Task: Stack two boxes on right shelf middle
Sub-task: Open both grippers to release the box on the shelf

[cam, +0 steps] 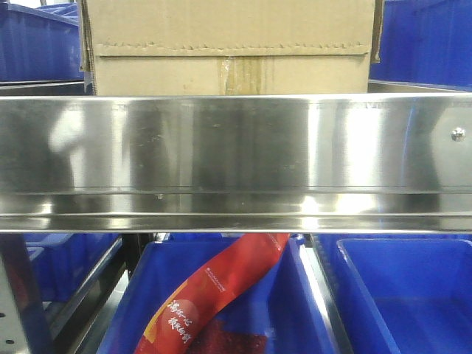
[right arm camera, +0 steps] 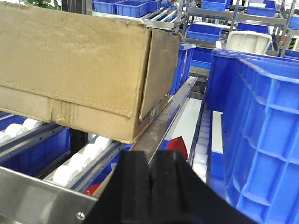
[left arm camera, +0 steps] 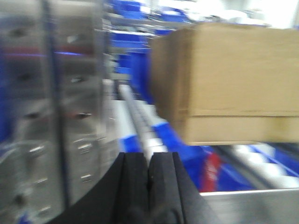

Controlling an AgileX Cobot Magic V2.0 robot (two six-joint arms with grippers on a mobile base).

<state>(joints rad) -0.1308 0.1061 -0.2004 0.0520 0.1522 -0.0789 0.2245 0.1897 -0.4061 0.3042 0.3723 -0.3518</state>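
Cardboard box [right arm camera: 79,65] sits on the shelf's white rollers [right arm camera: 77,163], ahead and to the left of the right end effector [right arm camera: 153,175], well apart from it. Its near right corner overhangs a slanted metal rail [right arm camera: 163,121] that runs away from that end effector. Right of the rail, a narrow white lane lies open, walled on the far side by a tall blue bin [right arm camera: 261,130] close to the end effector's right. The steel front rail [right arm camera: 37,196] of the shelf crosses just below and left of the right end effector, which points level into the shelf, its black fingers pressed together, holding nothing.

In the blurred left wrist view, the box [left arm camera: 229,84] is ahead and to the right of the left end effector [left arm camera: 149,179], apart from it, with a gap of rollers between. A perforated steel upright [left arm camera: 56,107] stands close to the left. This end effector is also closed and empty, aimed level along the shelf.

From the front, the box [cam: 228,44] rests directly behind the wide shiny rail [cam: 236,158].
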